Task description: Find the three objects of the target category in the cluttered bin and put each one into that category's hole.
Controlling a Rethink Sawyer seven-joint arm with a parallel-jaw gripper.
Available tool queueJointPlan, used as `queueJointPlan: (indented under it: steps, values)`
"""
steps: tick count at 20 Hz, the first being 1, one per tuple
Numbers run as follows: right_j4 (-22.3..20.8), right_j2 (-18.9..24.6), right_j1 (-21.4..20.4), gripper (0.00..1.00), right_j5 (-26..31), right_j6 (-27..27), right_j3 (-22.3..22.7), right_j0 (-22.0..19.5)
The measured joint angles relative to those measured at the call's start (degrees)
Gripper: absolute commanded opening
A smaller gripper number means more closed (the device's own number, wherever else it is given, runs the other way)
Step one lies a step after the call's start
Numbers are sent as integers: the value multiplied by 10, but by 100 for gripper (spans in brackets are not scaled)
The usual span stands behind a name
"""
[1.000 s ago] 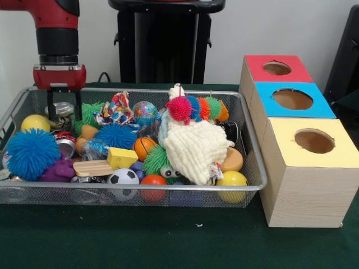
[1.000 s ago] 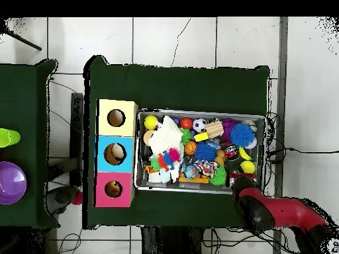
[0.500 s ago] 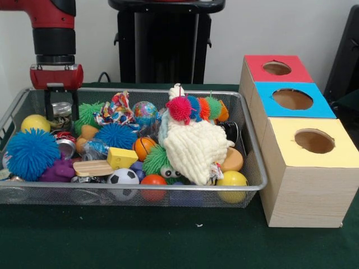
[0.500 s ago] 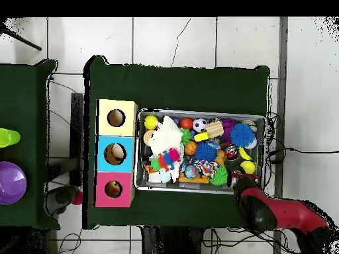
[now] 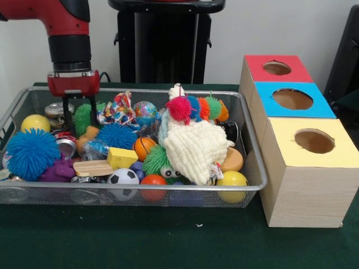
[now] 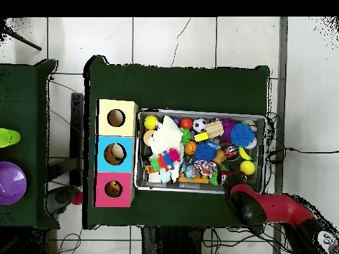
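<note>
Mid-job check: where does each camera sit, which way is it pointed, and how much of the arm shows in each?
Front view: across the table, higher than the wire bin and looking down into it, facing the robot; the red arm and its hand come down at left.
Overhead view: above, looking straight down; the arm enters bottom right.
Both show the bin and the three-hole box.

bin point(image 5: 255, 168) packed full, holes point(image 5: 314, 140) unobstructed, tool point(image 5: 78, 115) among toys
</note>
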Motion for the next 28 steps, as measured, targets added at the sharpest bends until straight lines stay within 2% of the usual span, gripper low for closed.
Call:
queueJointPlan:
  steps: [11,18,28]
  values:
    - [4,-20,26,100,-36,0,0,30]
    - [4,-64,24,100,-60,0,0,66]
    - [-12,-89,10,100,-65,0,-4,97]
